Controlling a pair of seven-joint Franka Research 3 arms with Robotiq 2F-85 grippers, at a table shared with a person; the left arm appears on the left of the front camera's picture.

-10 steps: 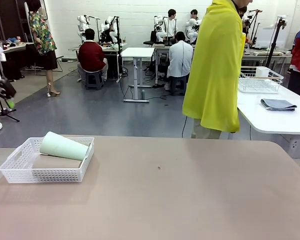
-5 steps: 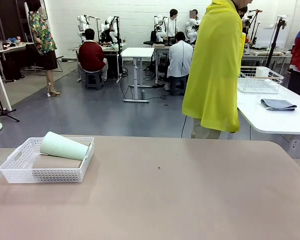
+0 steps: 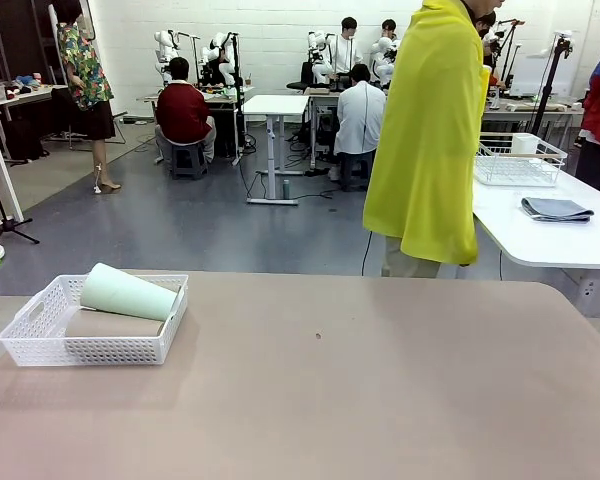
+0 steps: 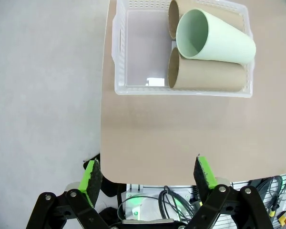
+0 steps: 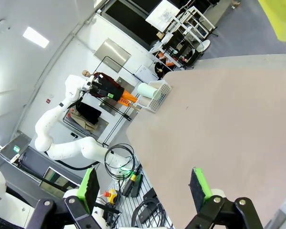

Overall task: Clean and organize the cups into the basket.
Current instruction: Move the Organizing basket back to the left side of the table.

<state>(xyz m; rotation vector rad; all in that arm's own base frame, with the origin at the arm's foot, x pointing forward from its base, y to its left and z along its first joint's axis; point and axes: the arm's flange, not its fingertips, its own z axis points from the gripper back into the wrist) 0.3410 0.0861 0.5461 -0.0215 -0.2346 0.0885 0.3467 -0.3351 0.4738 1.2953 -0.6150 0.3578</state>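
Cups all in the basket, left arm pulled clear.

Your surface (image 3: 380, 390) is bare apart from the basket (image 3: 40, 345) at its left end, which holds the green cup (image 4: 214, 36) atop two brown cups (image 4: 207, 76). The left gripper (image 4: 147, 174) has withdrawn beyond the edge, fingers apart; the right gripper (image 5: 142, 185) also gapes, empty. The job looks finished.

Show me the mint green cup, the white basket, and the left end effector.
mint green cup (image 4: 219, 40), left wrist view, on its side wall.
white basket (image 3: 90, 350), front view, on its near mesh wall.
left end effector (image 4: 148, 174), left wrist view, midway between its open green-padded fingertips.
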